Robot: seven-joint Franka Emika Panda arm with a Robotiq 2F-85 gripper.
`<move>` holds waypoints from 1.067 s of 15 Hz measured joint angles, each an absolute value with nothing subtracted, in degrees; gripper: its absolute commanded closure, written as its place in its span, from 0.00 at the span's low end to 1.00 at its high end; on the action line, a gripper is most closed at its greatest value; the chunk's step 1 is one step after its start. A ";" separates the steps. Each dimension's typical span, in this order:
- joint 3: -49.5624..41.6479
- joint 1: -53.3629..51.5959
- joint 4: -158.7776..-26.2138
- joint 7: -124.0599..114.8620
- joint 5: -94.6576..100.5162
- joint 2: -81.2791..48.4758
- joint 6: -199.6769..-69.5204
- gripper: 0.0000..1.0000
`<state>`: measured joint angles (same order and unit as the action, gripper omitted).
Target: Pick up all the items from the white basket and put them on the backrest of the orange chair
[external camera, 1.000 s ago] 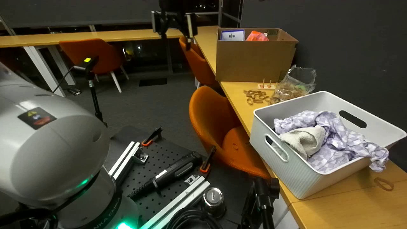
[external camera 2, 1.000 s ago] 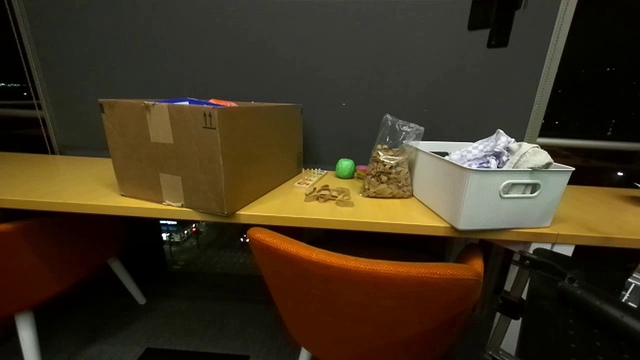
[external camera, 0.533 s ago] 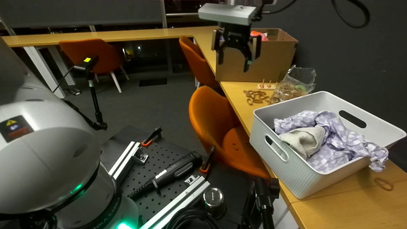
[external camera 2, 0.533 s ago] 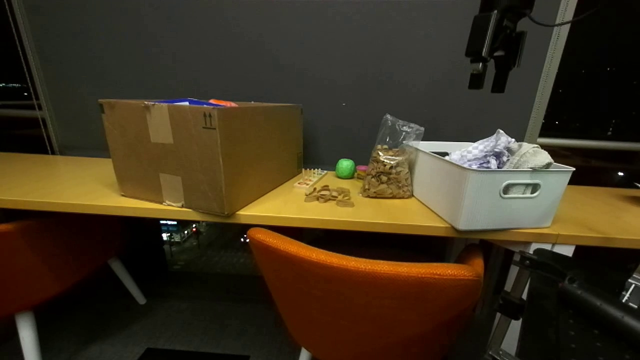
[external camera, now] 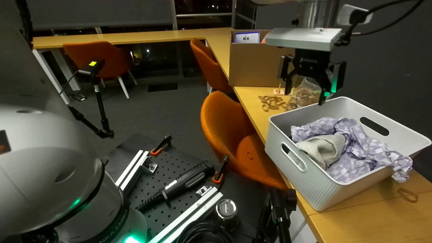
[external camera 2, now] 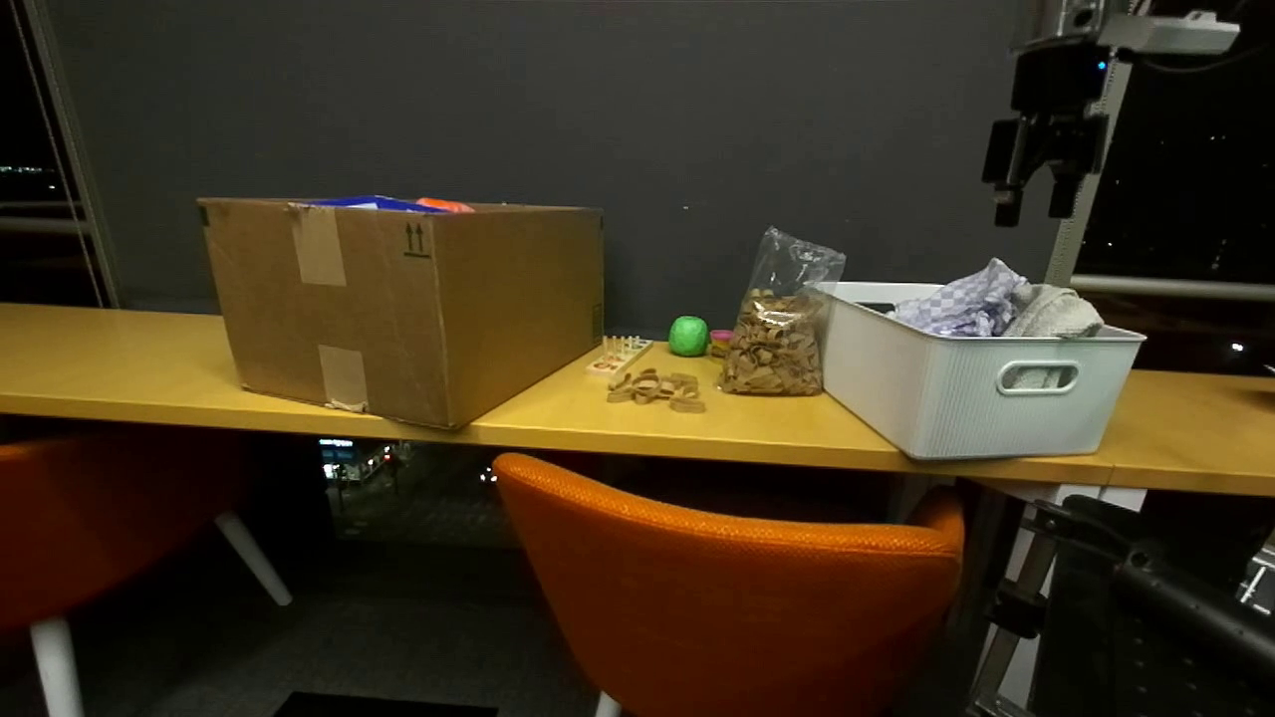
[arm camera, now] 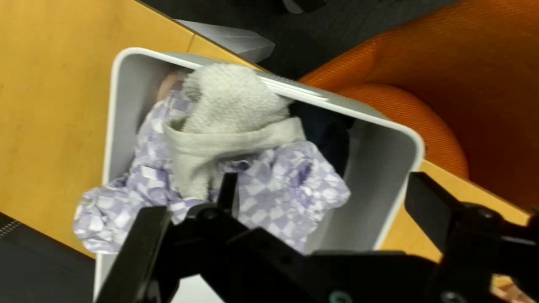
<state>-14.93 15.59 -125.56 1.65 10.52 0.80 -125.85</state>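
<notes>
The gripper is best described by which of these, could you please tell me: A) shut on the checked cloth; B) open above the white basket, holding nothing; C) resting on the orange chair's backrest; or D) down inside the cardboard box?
B, since in both exterior views the gripper hangs above the white basket, jaws apart and nothing between them, with the checked cloth lying below.
</notes>
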 measured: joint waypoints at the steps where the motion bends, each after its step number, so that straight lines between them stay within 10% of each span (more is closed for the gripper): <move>1: -15.87 16.56 -125.82 1.13 11.74 0.03 -127.39 0.00; 9: -19.20 19.56 -125.74 -4.21 11.74 -11.35 -142.67 0.00; 10: -19.10 19.22 -125.74 -5.27 11.73 -12.36 -144.05 0.25; 16: -19.07 17.44 -126.47 -9.74 11.73 -13.83 -146.19 0.66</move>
